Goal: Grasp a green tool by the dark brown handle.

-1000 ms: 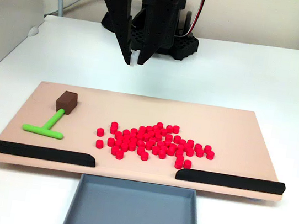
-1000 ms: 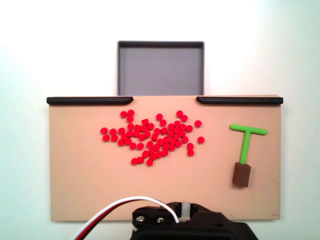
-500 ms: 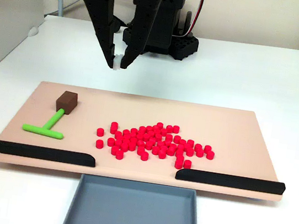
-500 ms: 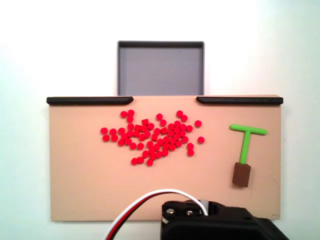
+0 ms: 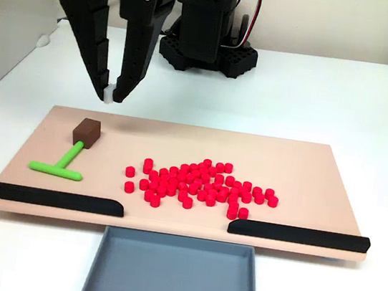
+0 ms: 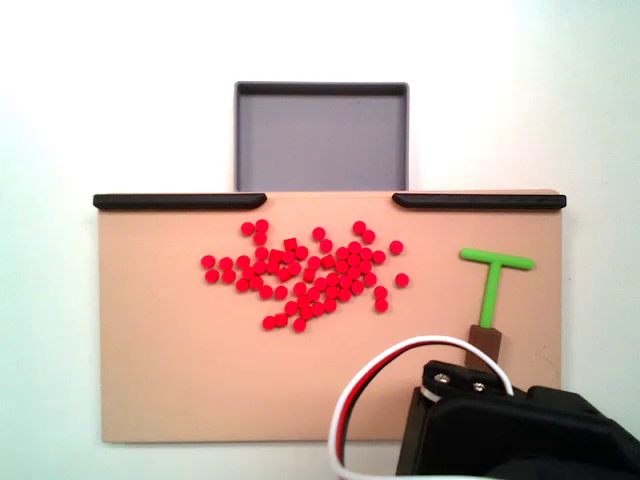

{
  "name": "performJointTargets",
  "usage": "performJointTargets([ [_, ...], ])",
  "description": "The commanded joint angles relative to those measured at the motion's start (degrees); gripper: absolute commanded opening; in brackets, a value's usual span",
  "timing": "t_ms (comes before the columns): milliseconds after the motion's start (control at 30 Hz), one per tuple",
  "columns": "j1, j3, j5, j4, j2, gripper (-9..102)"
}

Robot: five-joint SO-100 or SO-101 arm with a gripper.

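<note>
The green tool (image 5: 62, 162) lies flat on the left of the tan board (image 5: 300, 164) in a fixed view, crossbar toward the front. Its dark brown handle (image 5: 87, 131) is at the far end of the stem. My gripper (image 5: 111, 95) hangs above the board's back edge, just behind and slightly right of the handle and not touching it. Its fingertips are almost together with nothing between them. In another fixed view the green tool (image 6: 493, 280) is on the right, and my arm (image 6: 510, 430) covers only the near end of the brown handle (image 6: 487, 338).
Several small red cylinders (image 5: 199, 182) are piled mid-board. Two black bars (image 5: 53, 198) (image 5: 297, 234) line the board's front edge with a gap between them. A grey tray (image 5: 172, 276) sits in front of that gap. The arm's base (image 5: 208, 46) stands behind the board.
The gripper has swung left in the front fixed view, from behind the board's middle to just behind the brown handle, and come a little lower. The tool and the cylinders have not moved.
</note>
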Motion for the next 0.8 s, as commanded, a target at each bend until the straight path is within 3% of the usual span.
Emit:
performJointTargets([
  [0, 0.97, -3.08, 0.44, -0.26, -0.62, 0],
  [767, 3.78, -5.8, -2.29, -0.26, -5.45, 0],
])
